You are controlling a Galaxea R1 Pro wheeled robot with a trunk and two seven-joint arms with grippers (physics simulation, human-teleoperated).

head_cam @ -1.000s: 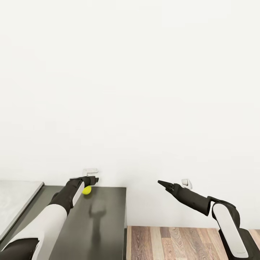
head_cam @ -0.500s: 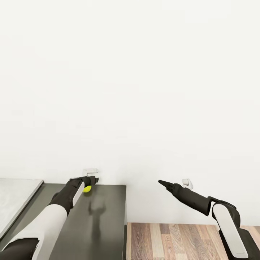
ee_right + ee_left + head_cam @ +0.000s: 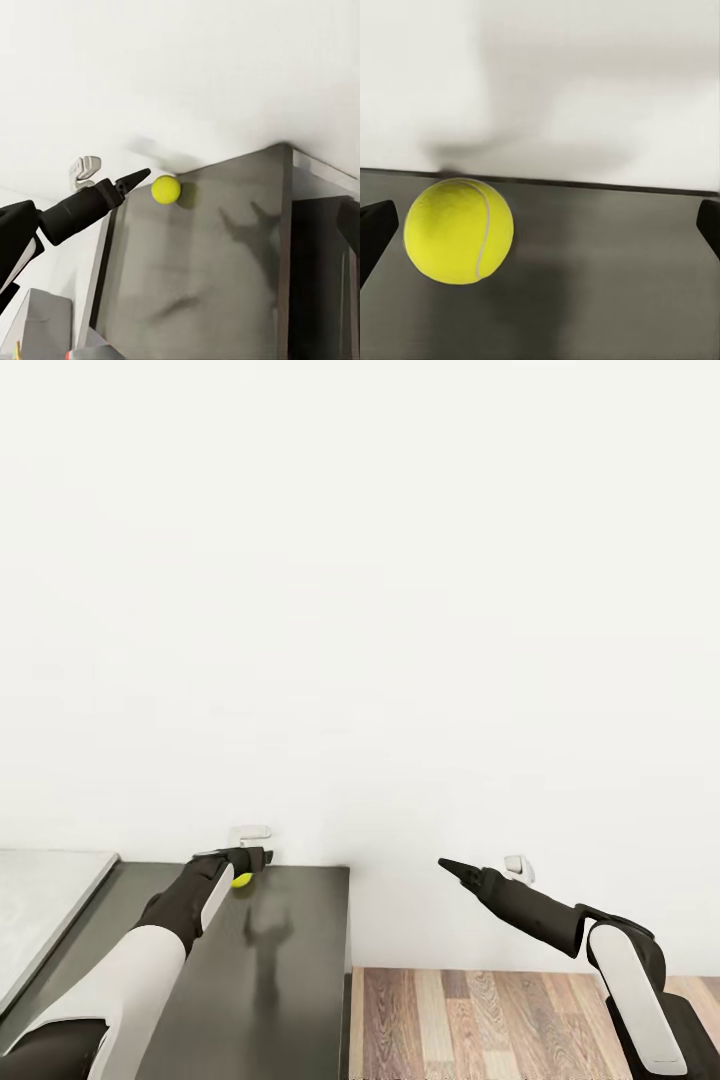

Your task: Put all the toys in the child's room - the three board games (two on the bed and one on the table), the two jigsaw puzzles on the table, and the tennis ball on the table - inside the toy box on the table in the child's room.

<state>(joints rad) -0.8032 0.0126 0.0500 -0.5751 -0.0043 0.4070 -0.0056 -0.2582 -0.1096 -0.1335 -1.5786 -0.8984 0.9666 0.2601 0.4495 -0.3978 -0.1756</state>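
The tennis ball [image 3: 241,879] [image 3: 458,230] [image 3: 166,189] lies on the dark grey wing of the table [image 3: 290,980], close to the white wall. My left gripper [image 3: 250,857] reaches over it and stands open. The ball sits between the fingers, nearer one fingertip [image 3: 375,232] than the other, and I cannot tell whether they touch. My right gripper [image 3: 445,865] hangs open over the floor to the right of the table, holding nothing. The toy box, the board games and the jigsaw puzzles are out of view.
The light grey wing of the table [image 3: 45,900] adjoins the dark wing on the left. Wood-plank floor [image 3: 500,1020] lies to the right of the table's edge. Two small white fittings [image 3: 250,832] [image 3: 515,866] sit on my wrists by the grippers.
The whole view has shifted slightly, and the table and floor sit higher in the picture. The left gripper now covers more of the ball. The right arm keeps its pose.
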